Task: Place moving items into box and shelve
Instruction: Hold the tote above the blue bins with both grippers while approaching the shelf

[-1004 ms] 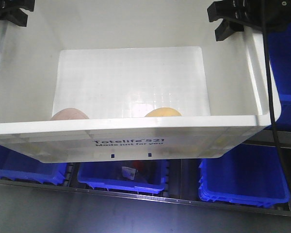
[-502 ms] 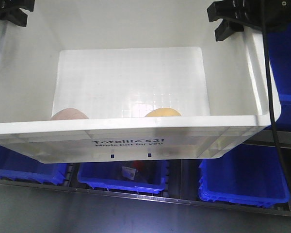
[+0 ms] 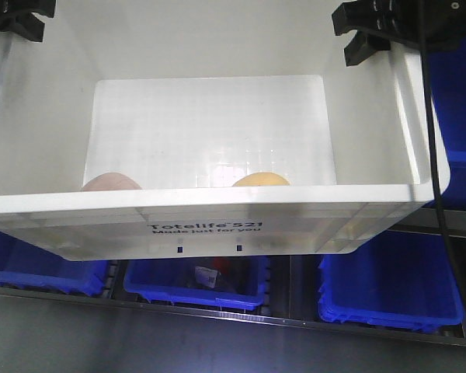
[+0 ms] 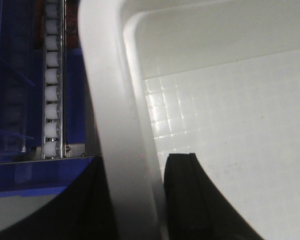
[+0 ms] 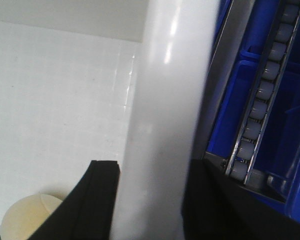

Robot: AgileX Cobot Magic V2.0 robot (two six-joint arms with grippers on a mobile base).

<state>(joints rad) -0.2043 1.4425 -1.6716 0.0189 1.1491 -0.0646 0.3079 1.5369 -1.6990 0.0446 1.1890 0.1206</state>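
Blue bins (image 3: 388, 289) below white crate (image 3: 78, 221), roller track (image 4: 51, 90) beside, black cable (image 3: 432, 155) crossing right

Box (image 3: 217, 208): white plastic, glossy on rim and walls, floor moulded in a fine grid. Pale yellow item (image 3: 260, 179) and pinkish-brown item (image 3: 113, 182): smooth, matt skin. Blue bins (image 3: 388, 287): semi-gloss plastic. Roller track (image 4: 51, 80): pale rollers in bright metal rails
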